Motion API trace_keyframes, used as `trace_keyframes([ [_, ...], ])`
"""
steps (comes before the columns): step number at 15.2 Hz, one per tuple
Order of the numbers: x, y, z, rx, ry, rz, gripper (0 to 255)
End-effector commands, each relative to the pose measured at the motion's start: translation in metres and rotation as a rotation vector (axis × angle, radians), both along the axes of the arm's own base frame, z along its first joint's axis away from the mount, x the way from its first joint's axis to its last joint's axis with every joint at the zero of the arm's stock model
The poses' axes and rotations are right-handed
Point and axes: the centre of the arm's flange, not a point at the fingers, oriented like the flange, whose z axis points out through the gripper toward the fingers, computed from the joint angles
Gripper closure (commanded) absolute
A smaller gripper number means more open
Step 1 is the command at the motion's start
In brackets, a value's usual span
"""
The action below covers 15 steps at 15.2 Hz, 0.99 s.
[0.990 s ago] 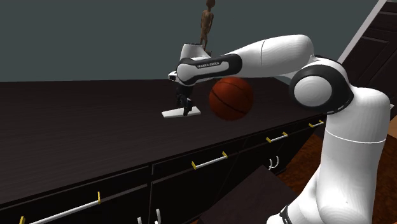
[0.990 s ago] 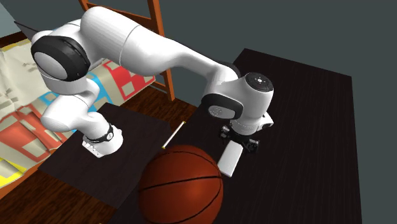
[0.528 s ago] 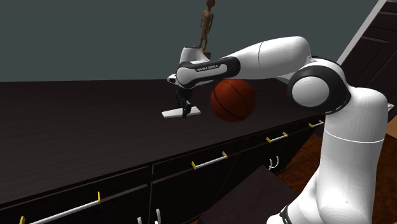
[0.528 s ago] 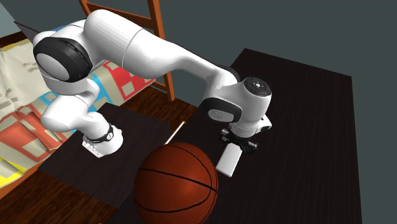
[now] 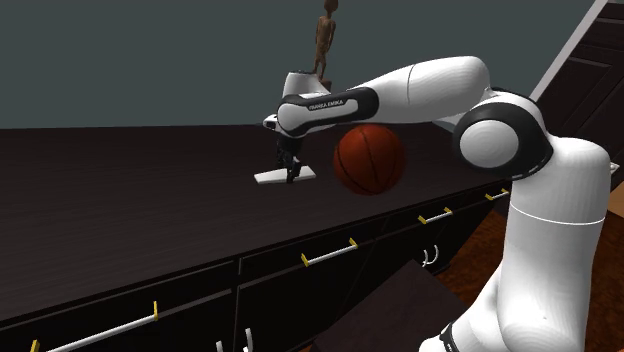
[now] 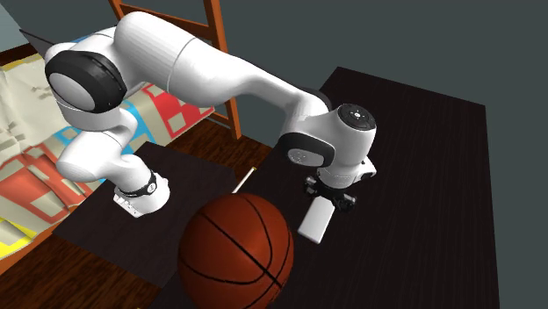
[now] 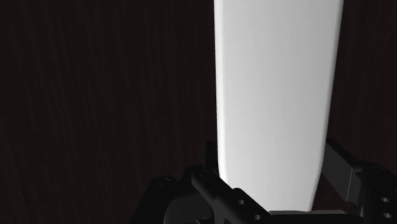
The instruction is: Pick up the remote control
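Observation:
The remote control (image 5: 272, 177) is a flat white slab lying on the dark wooden counter (image 5: 120, 200). My gripper (image 5: 290, 172) stands straight down over the end of it nearer the arm, shut on the remote. Seen from the second exterior view, the remote (image 6: 316, 221) sticks out from under the hand, and the gripper (image 6: 331, 198) holds its far end. The wrist view has the remote (image 7: 277, 95) running away from the gripper (image 7: 273, 168), with a black finger (image 7: 213, 167) pressed against each long side. The remote still rests on the counter.
A brown basketball (image 5: 369, 159) sits on the counter close beside the hand, near the front edge (image 6: 235, 252). A wooden figurine (image 5: 323, 38) stands at the back. Drawers with yellow-tipped handles (image 5: 328, 253) run below the counter. A bed with a colourful quilt (image 6: 35, 176) lies beyond the stand.
The fingers have closed on the remote's sides. The basketball has rolled a little away from the hand, to the shoulder view's right. The remote has not moved.

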Motion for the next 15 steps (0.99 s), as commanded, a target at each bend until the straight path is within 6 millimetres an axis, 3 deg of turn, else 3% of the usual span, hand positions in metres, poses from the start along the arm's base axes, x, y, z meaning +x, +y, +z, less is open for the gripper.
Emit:
trace_keyframes([
  [1, -0.001, 0.0, 0.01, 0.0, 0.0, 0.0, 255],
  [13, -0.001, 0.0, 0.073, 0.0, 0.0, 0.0, 255],
  [15, -0.001, 0.0, 0.074, 0.0, 0.0, 0.0, 255],
])
